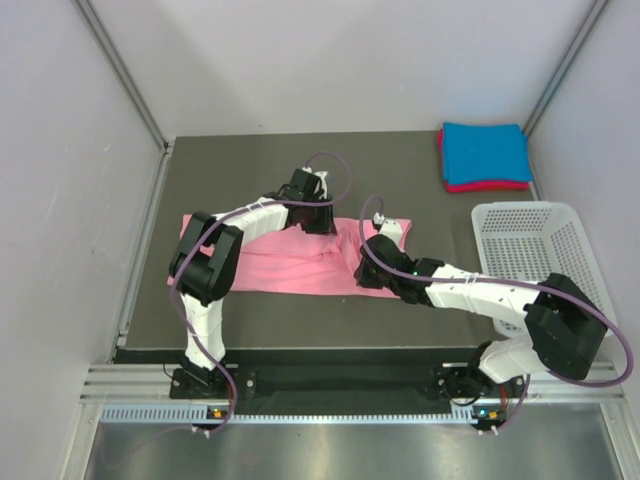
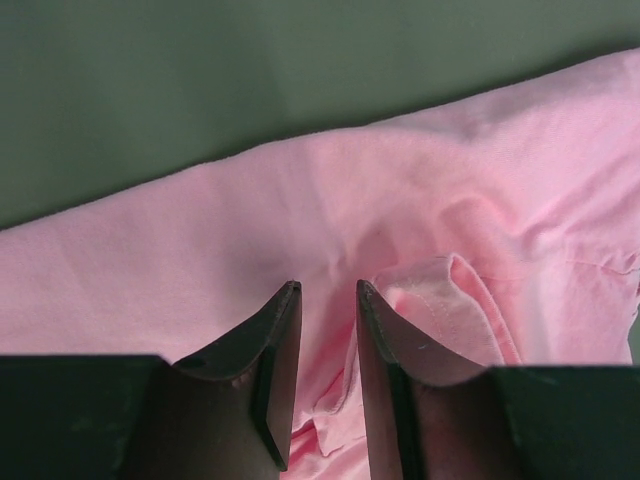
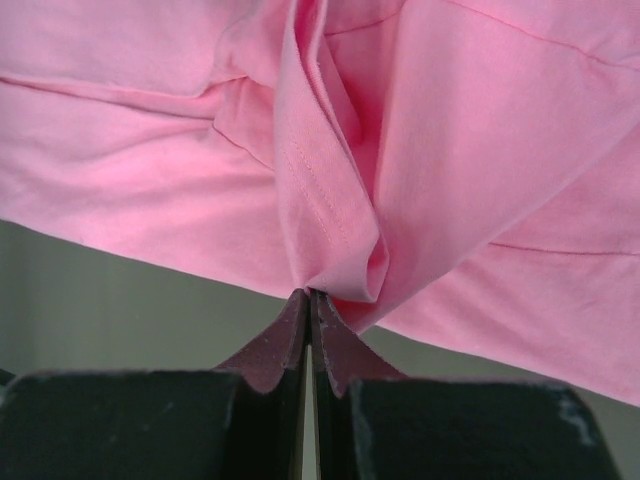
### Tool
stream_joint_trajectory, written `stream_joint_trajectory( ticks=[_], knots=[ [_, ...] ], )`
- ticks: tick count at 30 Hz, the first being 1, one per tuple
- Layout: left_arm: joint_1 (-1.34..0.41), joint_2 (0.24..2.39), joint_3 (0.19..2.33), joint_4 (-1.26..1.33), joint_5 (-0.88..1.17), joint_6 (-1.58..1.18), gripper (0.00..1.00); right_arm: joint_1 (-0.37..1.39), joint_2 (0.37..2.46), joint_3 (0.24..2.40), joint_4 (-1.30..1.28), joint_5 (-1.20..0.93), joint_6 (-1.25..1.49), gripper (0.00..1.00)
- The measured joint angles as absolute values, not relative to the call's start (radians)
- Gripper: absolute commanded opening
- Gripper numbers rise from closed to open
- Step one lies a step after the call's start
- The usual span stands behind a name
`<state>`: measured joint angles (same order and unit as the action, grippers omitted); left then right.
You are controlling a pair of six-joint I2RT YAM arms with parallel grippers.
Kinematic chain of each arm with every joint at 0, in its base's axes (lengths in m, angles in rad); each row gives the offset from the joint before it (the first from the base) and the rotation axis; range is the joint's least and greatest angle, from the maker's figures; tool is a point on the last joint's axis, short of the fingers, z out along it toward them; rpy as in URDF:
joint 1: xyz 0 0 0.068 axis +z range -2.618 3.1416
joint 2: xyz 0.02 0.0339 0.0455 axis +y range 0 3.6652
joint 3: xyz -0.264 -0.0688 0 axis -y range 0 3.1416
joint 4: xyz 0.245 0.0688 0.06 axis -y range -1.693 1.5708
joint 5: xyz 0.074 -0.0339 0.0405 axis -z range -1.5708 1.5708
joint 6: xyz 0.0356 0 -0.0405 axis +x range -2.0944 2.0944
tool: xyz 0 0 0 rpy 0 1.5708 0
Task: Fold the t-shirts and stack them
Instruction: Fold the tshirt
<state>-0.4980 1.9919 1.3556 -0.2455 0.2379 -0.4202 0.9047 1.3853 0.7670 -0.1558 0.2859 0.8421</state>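
Observation:
The light pink t-shirt (image 1: 270, 265) lies spread and rumpled across the middle of the dark table. My left gripper (image 1: 318, 222) is over its far edge. In the left wrist view the left gripper (image 2: 327, 290) has its jaws a narrow gap apart, with loose pink cloth (image 2: 200, 260) under and between them. My right gripper (image 1: 362, 275) is at the shirt's near right part. In the right wrist view the right gripper (image 3: 308, 293) is shut on a bunched fold of the pink shirt (image 3: 150, 190). The folded bright blue t-shirt (image 1: 485, 150) lies on the magenta-red one (image 1: 488, 186) at the back right.
A white mesh basket (image 1: 530, 250) stands at the right edge, just beyond my right arm. Grey walls close in the table at the left, back and right. Bare table (image 1: 260, 170) shows behind the pink shirt.

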Motion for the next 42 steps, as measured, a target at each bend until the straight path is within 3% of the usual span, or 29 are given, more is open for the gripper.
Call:
stream_joint_trajectory(
  ticks=[17,29,42],
  knots=[
    [-0.477,1.953,1.370,-0.273,0.379,-0.233,0.40,0.891,1.355,0.694,-0.154,0.340,0.822,0.00],
    [-0.477,2.063,1.470,-0.273,0.556,-0.133,0.44,0.859,1.352,0.694,-0.138,0.324,0.792,0.00],
    [-0.479,2.154,1.524,-0.278,0.610,-0.109,0.44,0.854,1.352,0.693,-0.115,0.311,0.788,0.00]
  ],
)
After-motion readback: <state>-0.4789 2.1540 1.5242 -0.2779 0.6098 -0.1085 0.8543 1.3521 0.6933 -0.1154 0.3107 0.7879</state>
